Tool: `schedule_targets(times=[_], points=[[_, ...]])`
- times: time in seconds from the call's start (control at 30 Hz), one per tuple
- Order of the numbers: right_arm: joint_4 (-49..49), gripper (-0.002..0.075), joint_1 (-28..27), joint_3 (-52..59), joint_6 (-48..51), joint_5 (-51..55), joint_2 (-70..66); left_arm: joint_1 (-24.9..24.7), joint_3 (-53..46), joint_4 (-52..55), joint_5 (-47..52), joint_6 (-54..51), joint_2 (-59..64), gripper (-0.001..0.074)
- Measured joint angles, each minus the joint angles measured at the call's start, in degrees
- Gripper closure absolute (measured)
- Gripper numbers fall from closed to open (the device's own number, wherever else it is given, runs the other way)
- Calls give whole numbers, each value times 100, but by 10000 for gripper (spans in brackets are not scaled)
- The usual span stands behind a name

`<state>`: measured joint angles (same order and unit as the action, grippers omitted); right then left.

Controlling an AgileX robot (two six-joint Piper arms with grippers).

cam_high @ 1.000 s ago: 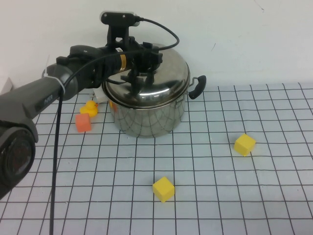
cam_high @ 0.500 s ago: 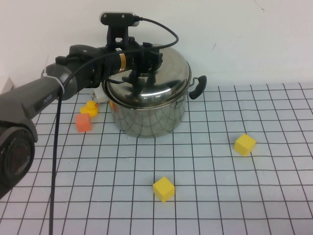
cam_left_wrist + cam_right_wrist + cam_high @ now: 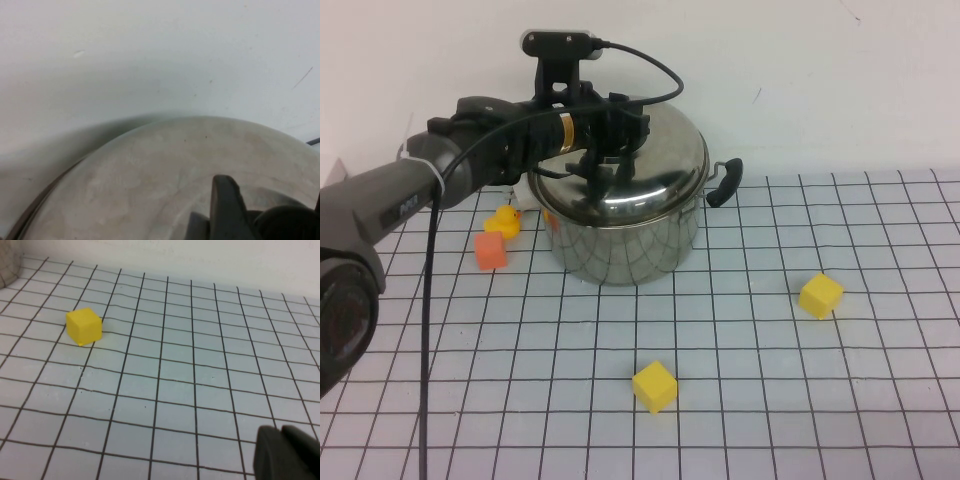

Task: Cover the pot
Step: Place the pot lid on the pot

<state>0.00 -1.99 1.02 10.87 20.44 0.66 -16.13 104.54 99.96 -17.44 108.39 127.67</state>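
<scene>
The shiny steel pot (image 3: 620,250) stands at the back of the gridded table, one black side handle (image 3: 723,180) showing on its right. The domed steel lid (image 3: 645,165) lies on top of it. My left gripper (image 3: 603,152) reaches in from the left over the lid's middle and is shut on the lid's black knob. In the left wrist view the lid's dome (image 3: 150,175) fills the lower part, with one finger (image 3: 225,205) beside the knob (image 3: 292,222). My right gripper (image 3: 286,452) is shut and empty, low over the table, out of the high view.
Two yellow blocks lie on the table: one in front (image 3: 654,386), one at the right (image 3: 820,295). A yellow block (image 3: 84,326) shows in the right wrist view. An orange block (image 3: 490,250) and a yellow duck (image 3: 503,220) sit left of the pot. A white wall stands close behind.
My left gripper and the lid have sunk slightly, and the lid now sits lower on the pot's rim. Nothing else has moved.
</scene>
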Motion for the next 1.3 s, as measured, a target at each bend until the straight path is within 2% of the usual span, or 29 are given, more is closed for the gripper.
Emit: schedule_targets(times=[1.3], points=[[0, 717, 0, 0, 0, 0, 0, -25, -150, 79, -14, 248, -299, 423]])
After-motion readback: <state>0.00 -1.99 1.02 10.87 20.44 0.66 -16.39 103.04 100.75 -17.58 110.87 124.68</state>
